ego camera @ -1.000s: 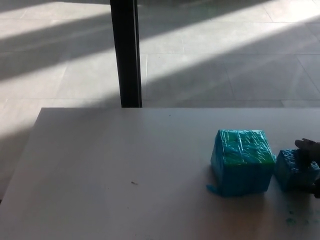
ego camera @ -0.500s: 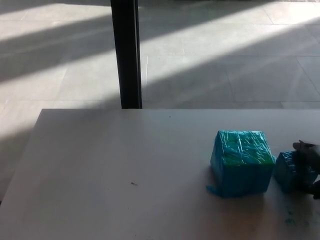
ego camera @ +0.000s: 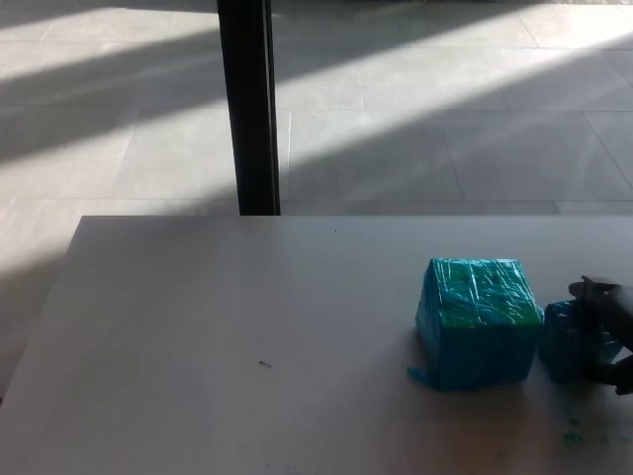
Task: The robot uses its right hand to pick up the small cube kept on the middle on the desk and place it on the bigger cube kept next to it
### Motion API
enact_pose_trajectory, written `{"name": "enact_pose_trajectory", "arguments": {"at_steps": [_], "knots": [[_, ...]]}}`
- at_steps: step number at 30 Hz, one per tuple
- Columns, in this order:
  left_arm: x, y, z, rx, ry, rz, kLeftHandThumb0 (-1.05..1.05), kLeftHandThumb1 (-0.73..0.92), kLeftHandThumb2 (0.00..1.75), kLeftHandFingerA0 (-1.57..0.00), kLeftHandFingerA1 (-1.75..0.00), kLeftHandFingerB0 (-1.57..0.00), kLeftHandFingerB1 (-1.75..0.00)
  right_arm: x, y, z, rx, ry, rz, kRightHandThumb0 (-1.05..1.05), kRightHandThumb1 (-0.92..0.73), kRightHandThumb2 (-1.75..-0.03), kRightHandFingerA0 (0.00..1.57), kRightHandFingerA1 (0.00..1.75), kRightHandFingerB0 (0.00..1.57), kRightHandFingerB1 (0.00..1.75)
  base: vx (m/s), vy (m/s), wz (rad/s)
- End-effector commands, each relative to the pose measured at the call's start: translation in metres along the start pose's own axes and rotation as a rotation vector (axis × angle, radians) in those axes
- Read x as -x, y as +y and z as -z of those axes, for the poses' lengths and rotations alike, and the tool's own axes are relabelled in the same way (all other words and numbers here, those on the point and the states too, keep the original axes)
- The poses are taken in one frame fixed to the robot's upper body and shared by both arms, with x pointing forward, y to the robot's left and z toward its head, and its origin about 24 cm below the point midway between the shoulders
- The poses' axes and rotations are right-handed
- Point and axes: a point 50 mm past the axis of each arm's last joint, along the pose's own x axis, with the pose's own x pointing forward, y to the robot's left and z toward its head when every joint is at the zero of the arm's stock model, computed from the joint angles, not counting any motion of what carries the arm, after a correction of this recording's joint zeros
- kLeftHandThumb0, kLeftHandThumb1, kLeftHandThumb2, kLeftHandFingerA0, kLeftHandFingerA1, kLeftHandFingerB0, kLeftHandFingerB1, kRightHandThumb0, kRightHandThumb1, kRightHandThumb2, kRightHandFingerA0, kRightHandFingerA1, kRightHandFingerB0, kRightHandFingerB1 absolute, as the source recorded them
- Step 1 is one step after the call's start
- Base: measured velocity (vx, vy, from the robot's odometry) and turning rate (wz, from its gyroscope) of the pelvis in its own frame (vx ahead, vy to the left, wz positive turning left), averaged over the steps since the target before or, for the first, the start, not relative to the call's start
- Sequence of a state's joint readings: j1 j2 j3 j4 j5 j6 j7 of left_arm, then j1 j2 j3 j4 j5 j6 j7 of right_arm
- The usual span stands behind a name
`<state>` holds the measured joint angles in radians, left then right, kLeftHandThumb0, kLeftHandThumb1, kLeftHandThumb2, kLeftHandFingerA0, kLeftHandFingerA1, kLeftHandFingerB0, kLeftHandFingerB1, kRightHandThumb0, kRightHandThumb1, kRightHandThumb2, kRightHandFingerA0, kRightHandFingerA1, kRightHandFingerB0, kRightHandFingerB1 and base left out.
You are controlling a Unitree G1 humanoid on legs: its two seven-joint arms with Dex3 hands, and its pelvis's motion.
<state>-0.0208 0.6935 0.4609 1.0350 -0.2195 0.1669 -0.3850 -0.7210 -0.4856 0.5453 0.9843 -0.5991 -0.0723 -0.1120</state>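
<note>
A big cube wrapped in teal tape stands on the white desk, right of centre. Right beside it, touching or nearly touching its right face, sits the small cube in the same teal wrap. My right hand comes in at the picture's right edge with its black fingers curled round the small cube's top and right side. The cube still looks to rest on the desk. Most of the hand is cut off by the frame. My left hand does not show.
A dark vertical post rises behind the desk's far edge. Beyond it lies a tiled floor with sunlit bands. A small dark speck and teal flecks lie on the desk.
The small cube and my right hand have slid slightly left, toward the big cube. The fingers have settled further over the small cube's top.
</note>
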Motion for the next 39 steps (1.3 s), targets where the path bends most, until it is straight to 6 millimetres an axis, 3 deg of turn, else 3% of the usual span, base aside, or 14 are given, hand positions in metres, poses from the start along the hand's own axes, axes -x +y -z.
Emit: {"name": "enact_pose_trajectory", "arguments": {"at_steps": [1, 5, 6, 8, 11, 14, 17, 18, 20, 21, 22, 24, 33, 39], "knots": [[0.003, 0.007, -0.004, 0.0, -0.002, -0.009, -0.96, 0.92, 0.71, -0.31, -0.48, -0.3, -0.38, 0.007, 0.019, 0.003, 0.032, -0.05, -0.044, -0.29, -0.74, -0.69, 0.73, 1.56, 0.75, 1.02, 0.0, 0.0, 0.0], [0.003, 0.009, -0.005, 0.002, -0.006, -0.021, -1.01, 0.83, 0.81, -0.34, -0.51, -0.3, -0.4, 0.007, 0.002, 0.01, 0.048, -0.061, 0.032, -0.29, -0.72, -0.65, 0.77, 1.52, 0.8, 0.77, 0.0, 0.0, 0.0], [0.003, 0.009, -0.005, 0.002, -0.004, -0.02, -0.93, 0.75, 1.21, -0.33, -0.58, -0.2, -0.45, 0.007, -0.002, 0.012, 0.053, -0.064, 0.05, -0.29, -0.71, -0.64, 0.77, 1.58, 0.79, 0.83, 0.0, 0.0, 0.0], [0.003, 0.009, -0.004, 0.007, -0.002, -0.019, -1.02, 0.84, 0.79, -0.33, -0.5, -0.29, -0.39, 0.008, -0.008, 0.015, 0.066, -0.069, 0.089, -0.28, -0.69, -0.62, 0.75, 1.62, 0.74, 1.09, 0.0, 0.0, 0.0], [0.003, 0.009, -0.005, 0.004, 0.003, -0.018, -0.96, 0.92, 0.74, -0.32, -0.48, -0.31, -0.37, 0.008, -0.02, 0.02, 0.071, -0.073, 0.125, -0.17, -0.71, -0.66, 0.83, 1.69, 0.61, 1.46, 0.0, 0.0, 0.0], [0.003, 0.009, -0.006, 0.005, -0.001, -0.015, -0.93, 0.76, 1.22, -0.31, -0.59, -0.2, -0.46, 0.008, -0.029, 0.025, 0.044, -0.061, 0.14, -0.32, -0.69, -0.65, 0.78, 1.57, 0.81, 0.6, 0.0, 0.0, 0.0], [0.003, 0.008, -0.006, 0.01, -0.012, -0.017, -0.93, 0.75, 1.22, -0.32, -0.6, -0.2, -0.46, 0.009, -0.037, 0.029, 0.054, -0.058, 0.148, -0.3, -0.69, -0.64, 0.78, 1.53, 0.81, 0.57, 0.0, 0.0, 0.0], [0.002, 0.008, -0.006, -0.002, -0.006, -0.028, -0.96, 0.91, 0.79, -0.31, -0.49, -0.3, -0.38, 0.01, -0.044, 0.033, 0.061, -0.06, 0.154, -0.29, -0.68, -0.64, 0.79, 1.55, 0.81, 0.82, 0.0, 0.0, 0.0], [0.003, 0.011, -0.003, 0.014, -0.003, -0.034, -0.96, 0.92, 0.76, -0.31, -0.49, -0.3, -0.38, 0.009, -0.045, 0.033, 0.073, -0.061, 0.157, -0.27, -0.65, -0.63, 0.77, 1.58, 0.79, 1.0, 0.0, 0.0, 0.0], [0.004, 0.011, -0.003, 0.007, -0.009, -0.032, -0.99, 0.91, 0.79, -0.3, -0.5, -0.3, -0.39, 0.01, -0.051, 0.036, 0.075, -0.057, 0.169, -0.25, -0.66, -0.61, 0.77, 1.64, 0.72, 1.34, 0.0, 0.0, 0.0], [0.004, 0.011, -0.003, 0.009, -0.01, -0.035, -0.97, 0.8, 1.23, -0.25, -0.55, -0.27, -0.49, 0.011, -0.054, 0.037, 0.076, -0.055, 0.173, -0.27, -0.68, -0.61, 0.77, 1.64, 0.72, 1.23, 0.0, 0.0, 0.0], [0.004, 0.011, -0.003, -0.007, -0.008, -0.035, -0.94, 0.79, 1.23, -0.28, -0.57, -0.26, -0.49, 0.011, -0.062, 0.04, 0.073, -0.045, 0.178, -0.33, -0.62, -0.66, 0.83, 1.56, 0.85, 1.01, 0.0, 0.0, 0.0], [0.004, 0.01, 0.001, 0.037, -0.004, -0.039, -0.87, 0.72, 1.17, -0.2, -0.53, -0.29, -0.51, 0.011, -0.082, 0.041, 0.042, -0.055, 0.239, -0.23, -0.64, -0.59, 0.75, 1.65, 0.68, 1.36, 0.0, 0.0, 0.0], [0.004, 0.009, 0.002, 0.032, -0.012, -0.04, -0.94, 0.92, 0.72, -0.26, -0.48, -0.34, -0.39, 0.011, -0.104, 0.037, 0.022, -0.088, 0.308, -0.27, -0.65, -0.6, 0.79, 1.65, 0.82, 0.87, 0.0, 0.0, 0.0]]}}
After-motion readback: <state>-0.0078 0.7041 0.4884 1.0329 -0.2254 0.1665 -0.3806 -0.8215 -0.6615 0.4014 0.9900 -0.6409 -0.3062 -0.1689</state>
